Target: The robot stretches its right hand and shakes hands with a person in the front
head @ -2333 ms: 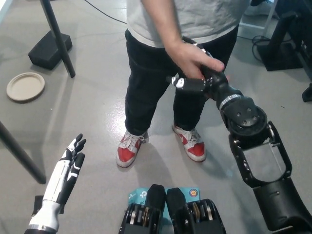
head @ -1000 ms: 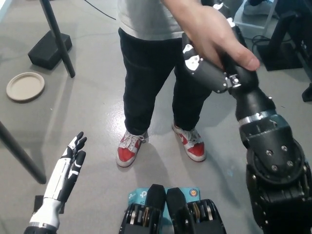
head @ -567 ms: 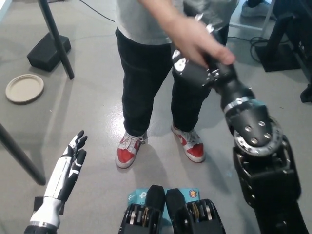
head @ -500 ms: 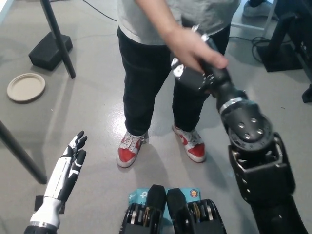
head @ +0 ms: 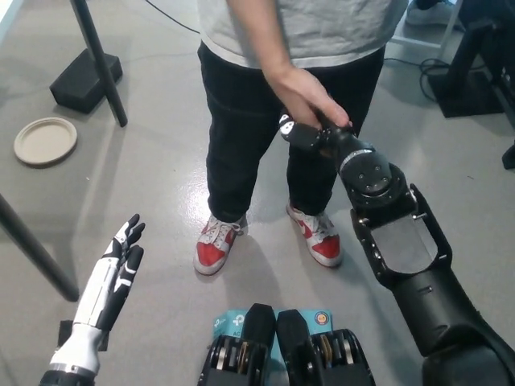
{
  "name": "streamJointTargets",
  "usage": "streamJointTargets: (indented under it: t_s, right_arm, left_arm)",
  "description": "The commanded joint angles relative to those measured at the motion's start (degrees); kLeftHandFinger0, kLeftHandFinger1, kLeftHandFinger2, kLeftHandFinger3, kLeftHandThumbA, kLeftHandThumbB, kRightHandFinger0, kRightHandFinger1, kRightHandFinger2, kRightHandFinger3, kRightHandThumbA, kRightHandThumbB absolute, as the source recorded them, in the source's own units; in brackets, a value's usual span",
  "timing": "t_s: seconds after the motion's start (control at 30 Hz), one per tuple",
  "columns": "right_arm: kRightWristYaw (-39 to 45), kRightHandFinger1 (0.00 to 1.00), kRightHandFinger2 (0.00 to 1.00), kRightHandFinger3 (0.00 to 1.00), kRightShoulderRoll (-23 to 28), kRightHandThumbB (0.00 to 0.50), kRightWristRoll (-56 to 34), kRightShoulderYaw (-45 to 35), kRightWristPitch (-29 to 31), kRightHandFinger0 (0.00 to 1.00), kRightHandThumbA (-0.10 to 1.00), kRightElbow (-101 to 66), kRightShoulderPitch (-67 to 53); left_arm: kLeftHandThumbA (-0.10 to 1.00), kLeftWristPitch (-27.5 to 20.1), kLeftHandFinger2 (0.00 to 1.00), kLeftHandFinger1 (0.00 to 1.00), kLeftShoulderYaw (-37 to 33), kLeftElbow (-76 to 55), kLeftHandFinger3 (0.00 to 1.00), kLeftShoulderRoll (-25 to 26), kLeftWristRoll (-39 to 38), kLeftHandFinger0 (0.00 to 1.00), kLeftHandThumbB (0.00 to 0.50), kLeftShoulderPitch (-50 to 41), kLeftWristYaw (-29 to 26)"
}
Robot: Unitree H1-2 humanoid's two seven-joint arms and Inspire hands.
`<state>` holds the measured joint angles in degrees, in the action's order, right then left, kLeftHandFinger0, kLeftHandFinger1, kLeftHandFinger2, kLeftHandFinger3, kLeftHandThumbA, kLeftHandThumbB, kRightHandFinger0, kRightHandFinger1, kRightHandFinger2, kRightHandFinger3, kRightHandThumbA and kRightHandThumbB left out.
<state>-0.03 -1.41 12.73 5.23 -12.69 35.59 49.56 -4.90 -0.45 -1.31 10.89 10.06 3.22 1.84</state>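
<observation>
Handshake in hand: right hand [head: 310,135] extended forward, clasped by the person's hand [head: 304,98], which wraps over it from above; the robot's fingers are mostly covered, so whether they close on the person's hand cannot be told. The person [head: 298,32] stands directly in front, red-and-white shoes [head: 216,244] planted on the floor [head: 153,177]. Left hand [head: 113,277] rests low at lower left, fingers straight and apart, holding nothing. Risks, as judged: too firm a squeeze or a jerky arm motion could hurt or pull the person; a slack clasp could slip apart. Only container-like item: a round shallow dish [head: 45,141] on the floor at far left, apparently empty.
</observation>
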Motion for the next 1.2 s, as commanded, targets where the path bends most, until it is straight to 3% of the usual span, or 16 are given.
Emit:
streamJointTargets:
  t_s: [0.0, 0.1, 0.2, 0.63, 0.93, 0.97, 1.17]
  right_arm:
    - [-0.7, 1.00, 1.00, 1.00, -0.2, 0.197, 0.0, 0.2, 0.6, 1.00, 0.19, -13.6, -0.4]
    - [-0.5, 1.00, 1.00, 1.00, -0.2, 0.197, 0.1, 0.3, 0.0, 1.00, 0.20, -14.6, -0.7]
    - [2.8, 1.00, 1.00, 1.00, -1.1, 0.189, -1.2, 1.7, -3.4, 1.00, 0.20, -39.9, -4.8]
    - [7.7, 1.00, 1.00, 1.00, -4.0, 0.221, -2.5, 5.6, -14.2, 1.00, 0.20, -83.2, -5.0]
    - [7.9, 1.00, 1.00, 1.00, -2.4, 0.193, -2.9, 5.1, -13.6, 1.00, 0.15, -78.0, -5.3]
    - [8.1, 1.00, 1.00, 1.00, -1.6, 0.188, -4.6, 2.7, -14.2, 1.00, 0.13, -64.6, -4.6]
    - [6.2, 1.00, 1.00, 1.00, 0.5, 0.193, -2.0, 2.1, -9.0, 1.00, 0.12, -42.8, -1.0]
  left_arm:
    - [1.00, -0.8, 1.00, 1.00, -0.2, -1.7, 1.00, 0.6, -0.2, 1.00, 0.103, 1.0, 0.6]
    - [1.00, -0.8, 1.00, 1.00, -0.2, -1.7, 1.00, 0.6, -0.2, 1.00, 0.104, 1.0, 0.6]
    - [1.00, -0.6, 1.00, 1.00, 0.1, -1.7, 1.00, 0.6, -0.7, 1.00, 0.126, 1.0, 0.5]
    - [1.00, -1.0, 1.00, 1.00, 0.0, -1.2, 1.00, 0.7, -0.4, 1.00, 0.107, 1.3, 0.4]
    - [1.00, -1.4, 1.00, 1.00, 0.0, -0.8, 1.00, 0.5, -0.5, 1.00, 0.104, 0.9, 0.4]
    - [1.00, -1.1, 1.00, 1.00, -0.1, -0.9, 1.00, 0.5, -0.4, 1.00, 0.096, 1.1, 0.4]
    - [1.00, -0.5, 1.00, 1.00, -0.2, -1.2, 1.00, 0.6, 0.0, 1.00, 0.107, 1.0, 0.4]
